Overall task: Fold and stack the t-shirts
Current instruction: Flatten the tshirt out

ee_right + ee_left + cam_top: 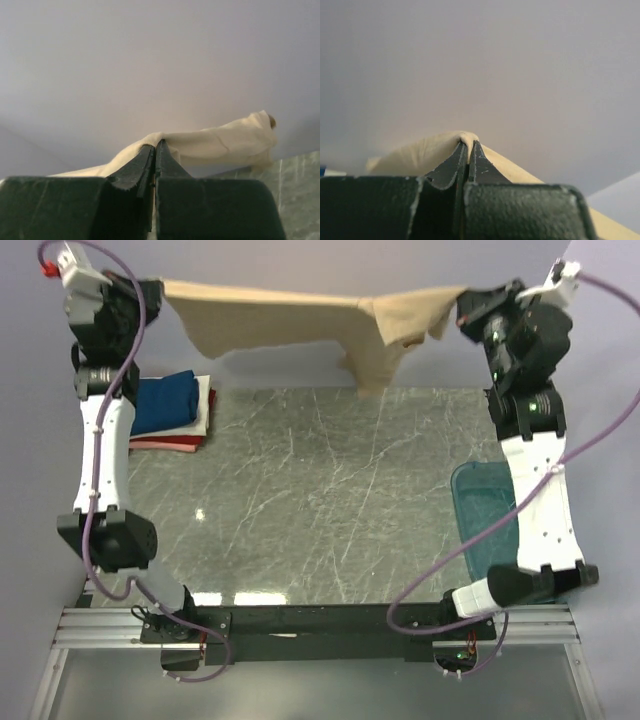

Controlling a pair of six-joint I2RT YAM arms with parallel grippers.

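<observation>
the tan t-shirt point(290, 320) hangs stretched along the frame's top, left end effector point(162, 288) and right end effector point(460, 302) each clenched on an edge, probably to spread it flat for folding; the folded stack point(172, 412) sits upper left.

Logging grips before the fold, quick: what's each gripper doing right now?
Left gripper: shut on the tan t-shirt.
Right gripper: shut on the same tan t-shirt.

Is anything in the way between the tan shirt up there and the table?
No, nothing visible. The left gripper and right gripper hold the tan shirt stretched above the table's far edge; the folded stack lies off to the left, the teal tub to the right.
</observation>
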